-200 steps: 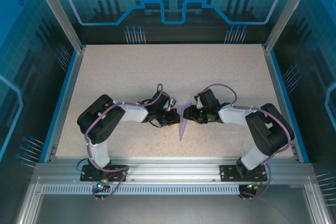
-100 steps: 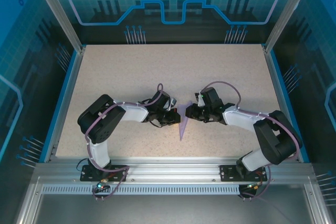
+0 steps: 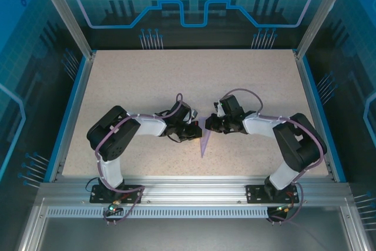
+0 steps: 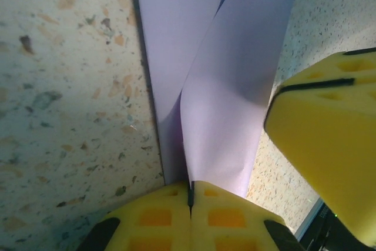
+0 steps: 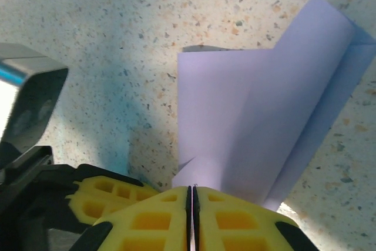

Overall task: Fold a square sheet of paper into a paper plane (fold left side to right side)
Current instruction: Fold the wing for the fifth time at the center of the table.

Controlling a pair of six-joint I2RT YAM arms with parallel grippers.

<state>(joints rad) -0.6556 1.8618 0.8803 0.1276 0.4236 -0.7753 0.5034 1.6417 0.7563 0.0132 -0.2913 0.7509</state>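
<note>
— What do we see change over the last second?

— The right claw (image 5: 191, 201). A second back its jaws stand partly apart at the paper's (image 3: 203, 144) right edge. Now the yellow pads are nearly shut, with only a small gap between them. From the right wrist, a raised flap of the paper runs straight towards that gap.

— So we call it a grip?

— Not yet. The flap meets the pads right at the bottom of the view, so we can't rule out that it merely rests against the tips. The right arm also shifts a little: its elbow swings outward and comes back, while the claw stays at the paper.

— And the left claw (image 4: 190, 195)?

— It doesn't move. It stays clamped on the paper's near-left edge. From the left wrist we see the crease disappear between its closed pads, with one right-hand pad just beside the sheet.

— Where does the paper sit?

— On the table (image 3: 176, 80), between the two claws, a little nearer the arms than the middle. From above it already looks like a slim lavender wedge with its point towards the bases. Up close it isn't flat: one layer bows up and curls over the other.

— What does that mean for the task?

— In our judgement only the left side is now held, so the next fold can't yet be drawn across and pressed. The raised layer still has to be laid flat and creased. Thin paper pinched at two edges could tear or buckle if the claws pull apart.
</note>
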